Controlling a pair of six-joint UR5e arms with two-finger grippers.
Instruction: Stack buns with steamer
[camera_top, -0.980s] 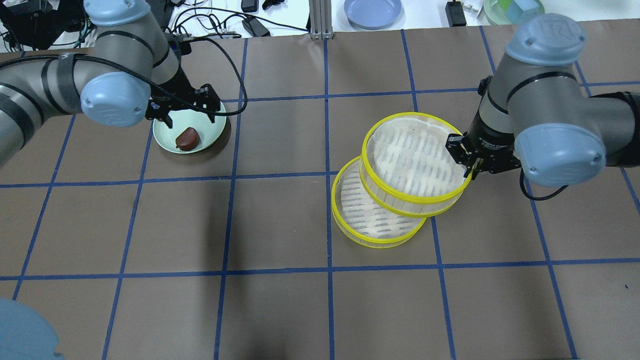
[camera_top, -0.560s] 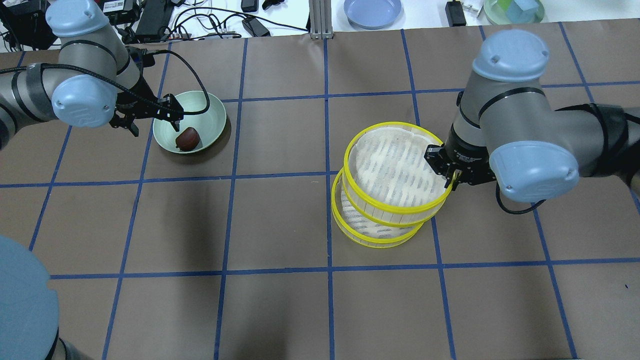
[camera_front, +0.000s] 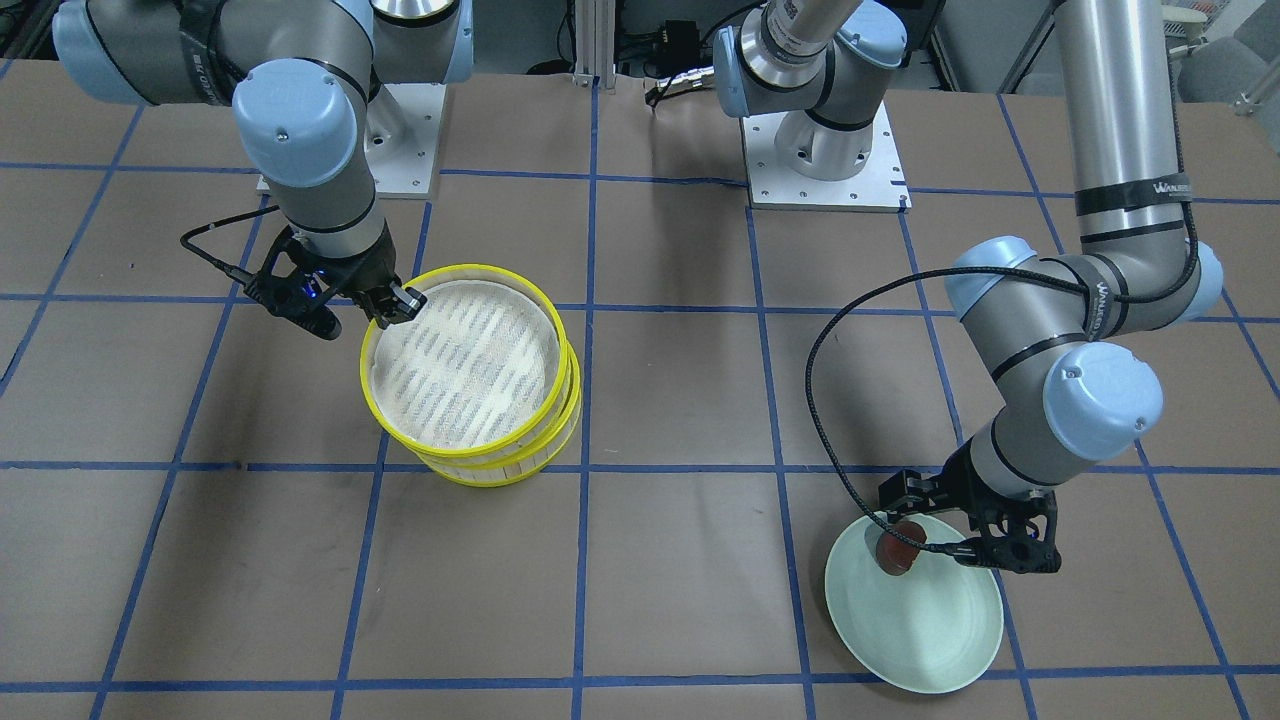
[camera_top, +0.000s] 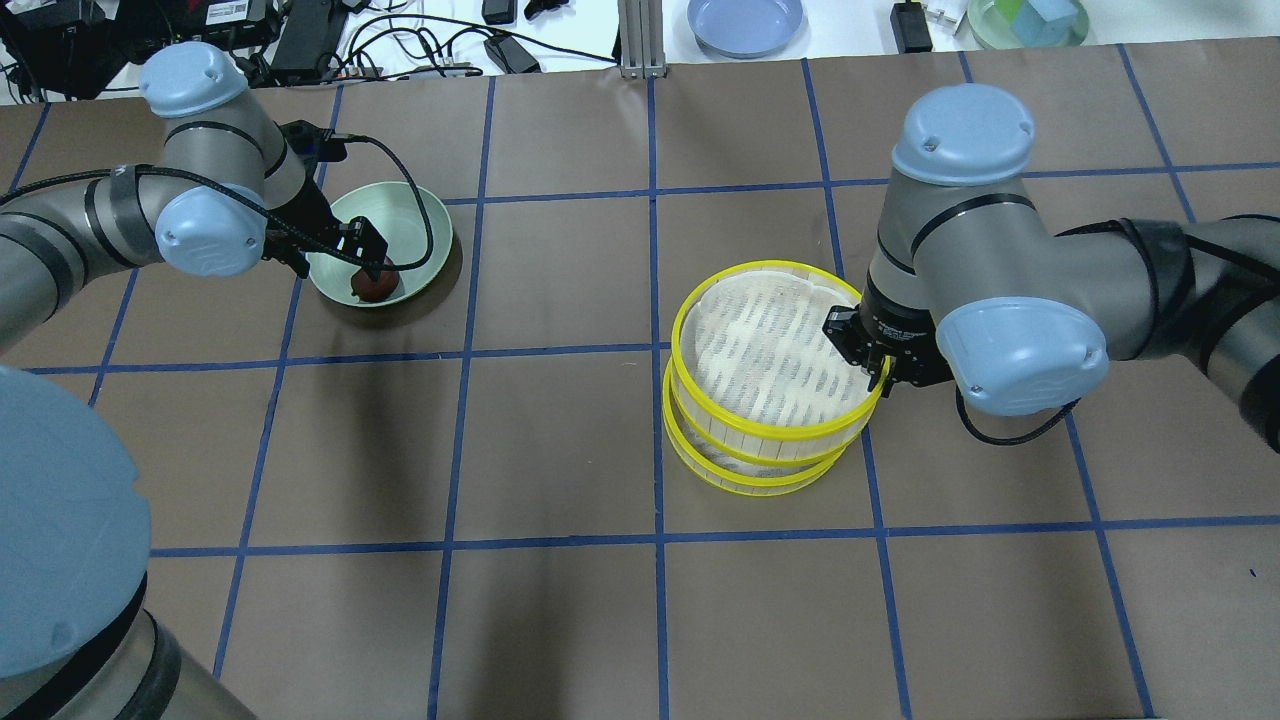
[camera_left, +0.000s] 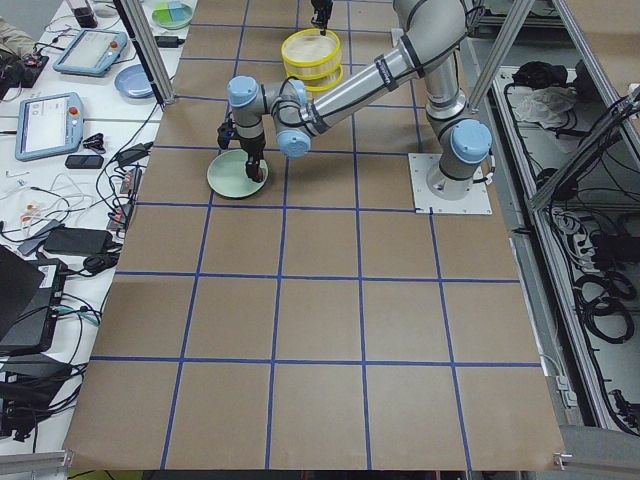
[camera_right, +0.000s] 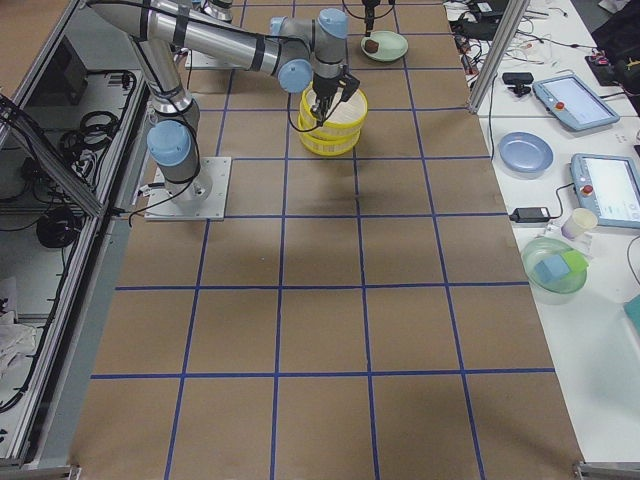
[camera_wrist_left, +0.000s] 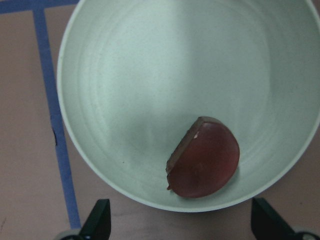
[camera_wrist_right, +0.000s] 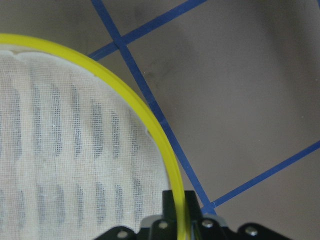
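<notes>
Overhead and front views: opposed, steep, mid-range, sharing the steamer (camera_top: 760, 350). End views: distant. Wrist views: close, downward.

Two steamer trays (camera_top: 760, 350), one dark brown bun (camera_wrist_left: 205, 160), one mint-green plate (camera_wrist_left: 150, 75)

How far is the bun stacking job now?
Nearly done: the upper tray is over the lower tray, slightly offset. In hand: the right gripper grips its rim; the open left gripper hovers over the brown bun on the plate. Left: bun into tray.
</notes>
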